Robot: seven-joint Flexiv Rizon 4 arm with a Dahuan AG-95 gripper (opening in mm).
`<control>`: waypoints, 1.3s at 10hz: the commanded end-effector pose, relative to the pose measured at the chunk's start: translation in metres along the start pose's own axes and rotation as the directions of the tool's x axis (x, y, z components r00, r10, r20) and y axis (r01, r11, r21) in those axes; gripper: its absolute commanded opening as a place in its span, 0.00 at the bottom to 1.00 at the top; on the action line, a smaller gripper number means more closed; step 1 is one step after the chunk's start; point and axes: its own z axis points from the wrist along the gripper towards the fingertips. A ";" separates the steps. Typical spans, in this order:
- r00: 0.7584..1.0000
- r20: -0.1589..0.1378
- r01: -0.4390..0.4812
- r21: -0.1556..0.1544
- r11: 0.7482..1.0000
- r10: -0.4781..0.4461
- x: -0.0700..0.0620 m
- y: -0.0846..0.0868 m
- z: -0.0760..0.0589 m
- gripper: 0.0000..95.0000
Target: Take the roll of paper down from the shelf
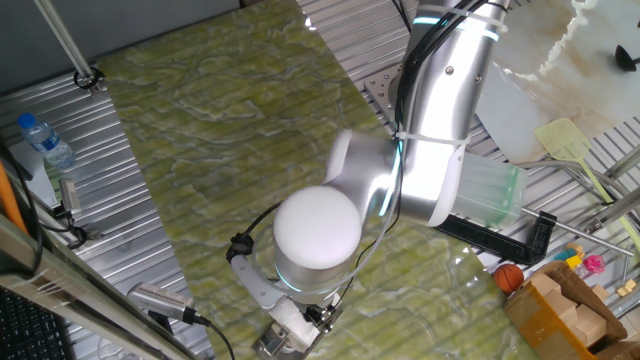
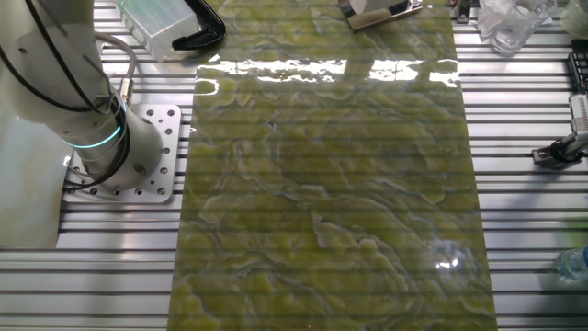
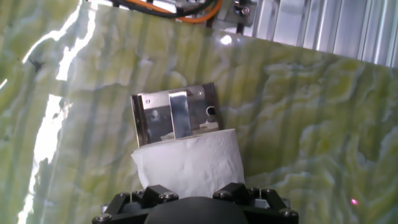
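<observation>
Progress judged early. One fixed view: arm (image 1: 425,150) bent low over the counter (image 1: 220,150); end effector partly visible beneath it. Other fixed view: shelf (image 2: 381,13) at far edge, barely visible. Hand view: roll of paper (image 3: 189,163) against the shelf (image 3: 174,115), at the end effector (image 3: 194,198); finger state cannot be told. Removal outstanding.

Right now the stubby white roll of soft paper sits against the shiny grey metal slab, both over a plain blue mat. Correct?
Not blue. The hand view shows that the mat is marbled yellow-green. The rest holds: the roll of paper sits against the shiny grey metal shelf, both over that mat.
</observation>
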 end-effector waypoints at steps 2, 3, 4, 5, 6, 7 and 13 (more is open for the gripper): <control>1.000 0.005 0.001 0.001 1.000 -0.001 0.013 -0.001 -0.003 0.00; 1.000 0.005 0.002 0.001 1.000 -0.002 0.016 0.000 -0.003 0.00; 1.000 0.006 0.005 0.001 1.000 -0.005 0.020 0.000 -0.002 0.00; 1.000 0.006 0.005 0.003 1.000 -0.006 0.023 0.001 -0.002 0.00; 1.000 0.006 0.007 0.003 1.000 -0.007 0.026 0.001 -0.002 0.00; 1.000 0.005 0.007 0.005 1.000 -0.007 0.029 0.002 -0.001 0.00; 1.000 -0.009 0.024 0.057 0.998 -0.024 0.038 -0.002 -0.002 0.00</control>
